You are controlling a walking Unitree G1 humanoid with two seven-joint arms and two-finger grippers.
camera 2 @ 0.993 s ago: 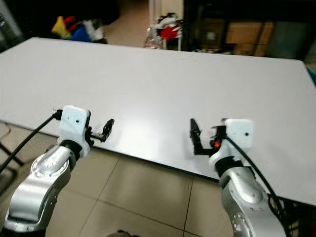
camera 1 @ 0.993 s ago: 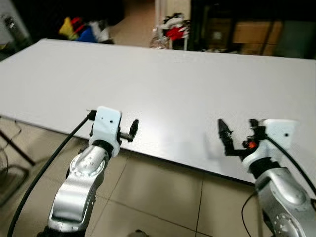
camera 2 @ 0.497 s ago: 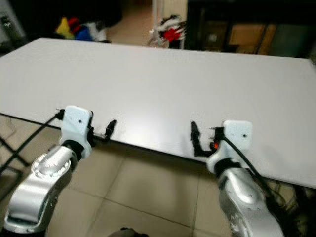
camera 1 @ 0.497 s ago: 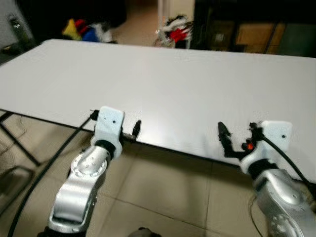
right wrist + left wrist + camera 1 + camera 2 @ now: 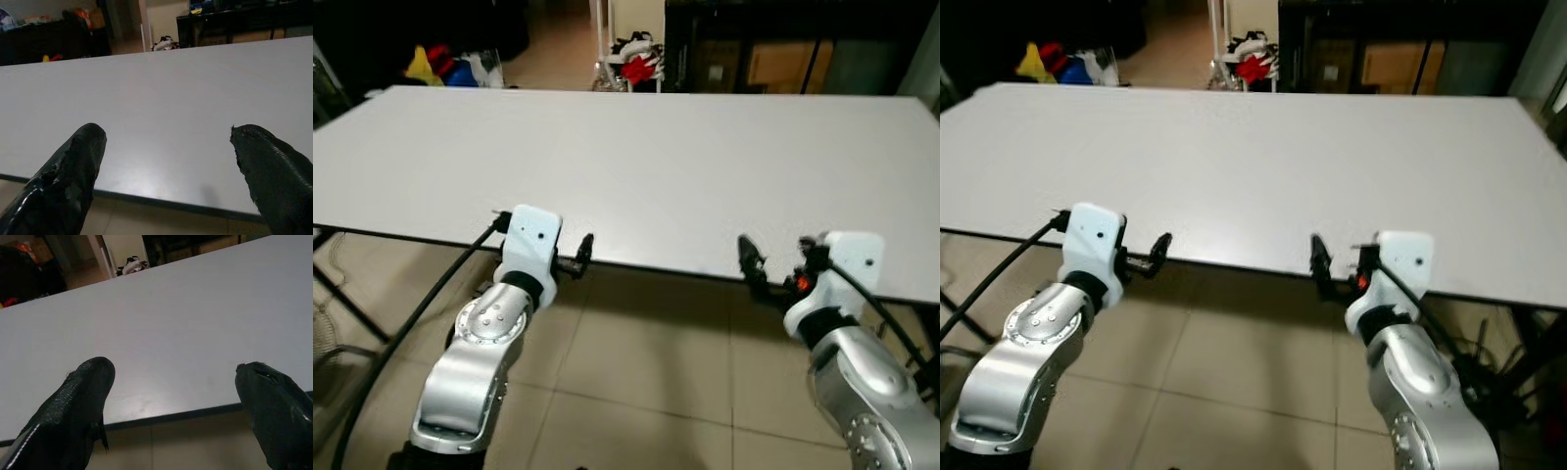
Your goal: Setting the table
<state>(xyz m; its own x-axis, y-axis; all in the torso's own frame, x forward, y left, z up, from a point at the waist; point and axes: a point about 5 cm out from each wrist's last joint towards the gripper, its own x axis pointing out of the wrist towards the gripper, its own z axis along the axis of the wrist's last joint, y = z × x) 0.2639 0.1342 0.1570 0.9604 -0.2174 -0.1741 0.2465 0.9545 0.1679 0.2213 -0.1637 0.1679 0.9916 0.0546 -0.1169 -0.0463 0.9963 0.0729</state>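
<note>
A large white table (image 5: 636,157) stretches across in front of me, its top bare. My left gripper (image 5: 580,255) hovers at the table's near edge, left of centre. In the left wrist view its fingers (image 5: 80,396) stand wide apart, open on nothing, pointing over the edge. My right gripper (image 5: 750,266) is held at the same edge further right. It is open too, and its fingers (image 5: 73,166) frame the bare tabletop with nothing between them.
Beige tiled floor (image 5: 636,372) lies below the arms. A black cable (image 5: 406,338) trails from the left arm. Table legs (image 5: 337,289) show at the left. Behind the table are colourful items (image 5: 440,67), a red and white object (image 5: 631,61) and dark shelving with boxes (image 5: 783,64).
The whole view has shifted: the table's near edge has slid back from under the arms to the fingertips. Both grippers keep their pose and stay open.
</note>
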